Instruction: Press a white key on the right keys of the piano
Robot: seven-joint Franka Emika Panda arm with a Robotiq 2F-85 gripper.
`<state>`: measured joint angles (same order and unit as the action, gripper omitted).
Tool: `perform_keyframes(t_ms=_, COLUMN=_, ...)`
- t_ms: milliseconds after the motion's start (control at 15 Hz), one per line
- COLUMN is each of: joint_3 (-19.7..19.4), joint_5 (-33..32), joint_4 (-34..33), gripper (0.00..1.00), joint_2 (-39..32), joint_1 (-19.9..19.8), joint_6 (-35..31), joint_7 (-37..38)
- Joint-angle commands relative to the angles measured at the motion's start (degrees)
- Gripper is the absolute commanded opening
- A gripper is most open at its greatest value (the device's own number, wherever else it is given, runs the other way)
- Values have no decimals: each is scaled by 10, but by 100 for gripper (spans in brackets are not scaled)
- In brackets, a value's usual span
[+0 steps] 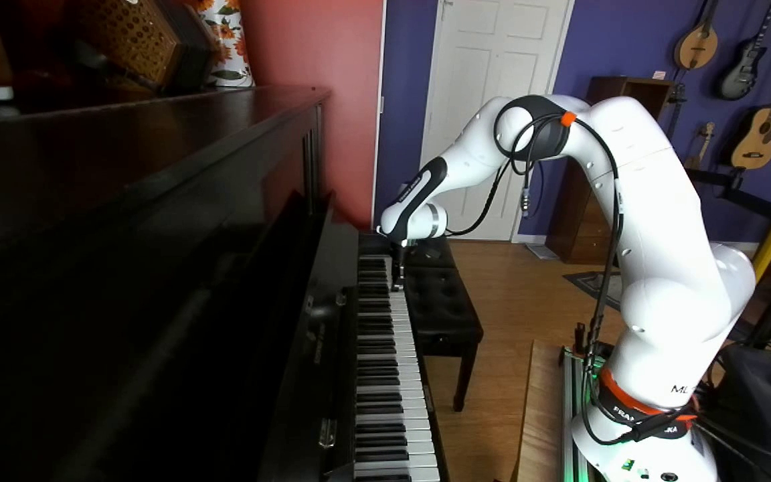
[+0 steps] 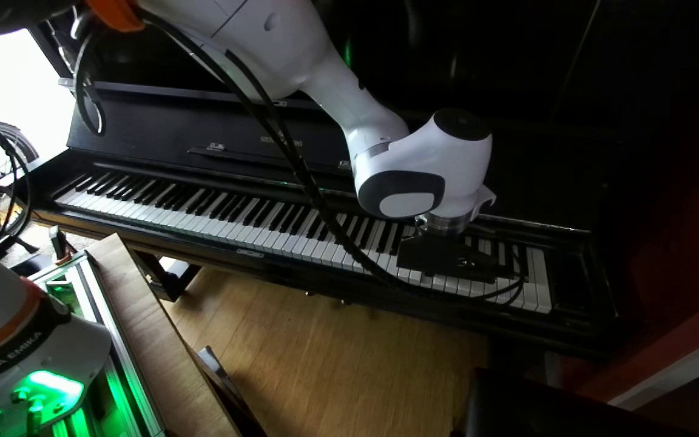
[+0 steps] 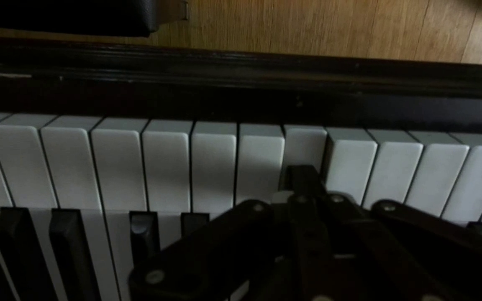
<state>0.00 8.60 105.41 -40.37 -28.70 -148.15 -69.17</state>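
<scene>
Nearest in the wrist view, the Robotiq gripper (image 3: pixel 311 186) is holding its fingers (image 3: pixel 303 179) together, pressing down a white key (image 3: pixel 306 144) among the right keys (image 2: pixel 540 279), toward the end of the upright piano (image 1: pixel 191 234). In an exterior view a black cable (image 2: pixel 308 179) is hanging across the keys; a tufted bench (image 1: pixel 440 304) is standing near them, a concertina (image 1: pixel 124 40) resting on the piano.

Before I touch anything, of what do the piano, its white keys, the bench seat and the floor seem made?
The piano looks like wood, dark and glossy: its panels show reflections. The white keys are perhaps plastic or ivory: smooth, satiny, with rounded corners. The bench seat seems leather or imitation: black, tufted, faintly shiny. The floor appears wood or laminate, satin: grain and seams show.
</scene>
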Motion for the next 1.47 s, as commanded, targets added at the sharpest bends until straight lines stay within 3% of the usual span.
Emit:
perform_keyframes(t_ms=0, joint_3=2, joint_5=1, joint_4=-8, gripper=0, joint_2=-15, joint_1=-7, joint_6=11, joint_7=2)
perform_keyframes(t_ms=600, joint_3=3, joint_5=0, joint_4=-13, gripper=0, joint_2=-17, joint_1=-11, joint_6=29, joint_7=-6)
perform_keyframes(t_ms=1400, joint_3=-10, joint_5=-17, joint_4=32, gripper=0, joint_2=55, joint_1=12, joint_6=18, joint_7=6)
